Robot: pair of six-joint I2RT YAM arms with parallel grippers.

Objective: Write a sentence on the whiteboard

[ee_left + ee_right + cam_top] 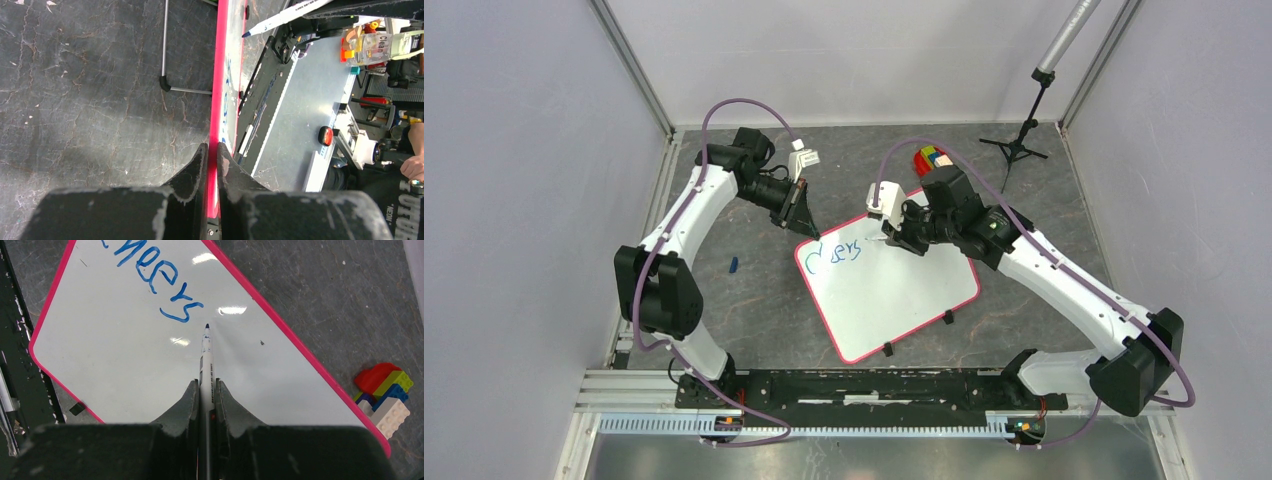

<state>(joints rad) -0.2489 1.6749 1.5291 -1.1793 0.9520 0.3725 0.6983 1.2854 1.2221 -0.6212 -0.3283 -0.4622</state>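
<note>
On the dark tabletop (754, 310), far to the left, a small blue piece (734, 265) lies by itself, well apart from the board. Just right of it, my left tool (212, 150) is clamped on the pink rim of the whiteboard (889, 290) at its far-left corner, one finger on each side of the rim. The whiteboard sits in the middle of the tabletop between my two arms. It is turned on a diagonal, with its black clips along the near-right edge.

The sentence (160, 275) is one blue word near the far-left corner, and the letters I can read end in "eers". Right of its last letter is the tip of the marker (206, 365). The tip points at bare white board just beside the "s", and I cannot tell whether it touches the surface. My right tool (206, 387) is closed tight on the marker's barrel.

Further right, just off the board's far edge, is a small stack of coloured toy bricks (387, 395). At the far right of the tabletop stands a black tripod stand (1022, 140) holding a grey pole.
</note>
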